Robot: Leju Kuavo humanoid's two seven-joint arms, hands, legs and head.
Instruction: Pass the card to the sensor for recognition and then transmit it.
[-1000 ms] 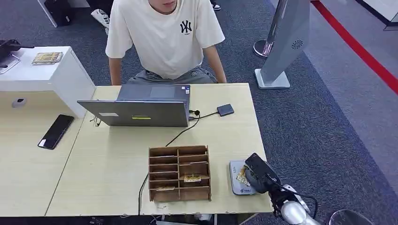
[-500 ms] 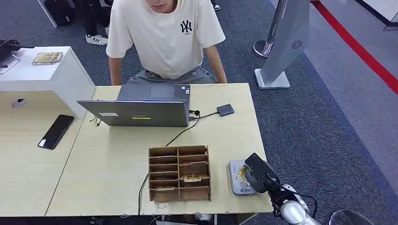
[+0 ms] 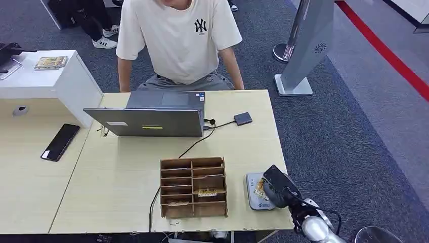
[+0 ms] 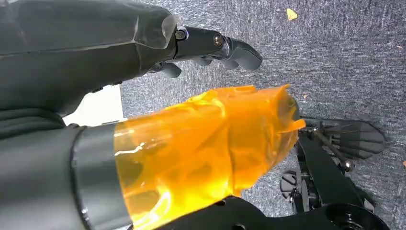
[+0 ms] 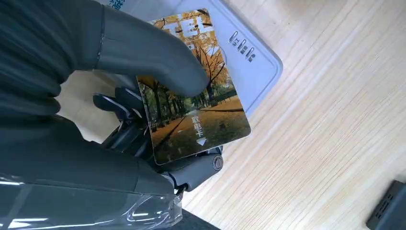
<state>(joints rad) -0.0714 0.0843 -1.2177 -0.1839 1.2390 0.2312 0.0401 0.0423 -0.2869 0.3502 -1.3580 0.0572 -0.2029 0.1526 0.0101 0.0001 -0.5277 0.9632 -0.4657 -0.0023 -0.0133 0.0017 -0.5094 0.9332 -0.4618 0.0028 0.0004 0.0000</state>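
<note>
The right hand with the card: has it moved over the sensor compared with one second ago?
No. The right hand holding the card has stayed in place, still over the grey sensor.

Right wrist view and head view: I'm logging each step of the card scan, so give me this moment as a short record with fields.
card: held by the right hand, thumb on its printed face
card position: over the grey sensor pad; contact cannot be told
sensor location: near table edge, right of the wooden slot organizer
left hand: hangs over the carpet, holds nothing
person: seated behind the laptop, across the table
step: scan under way, handover not yet done
</note>
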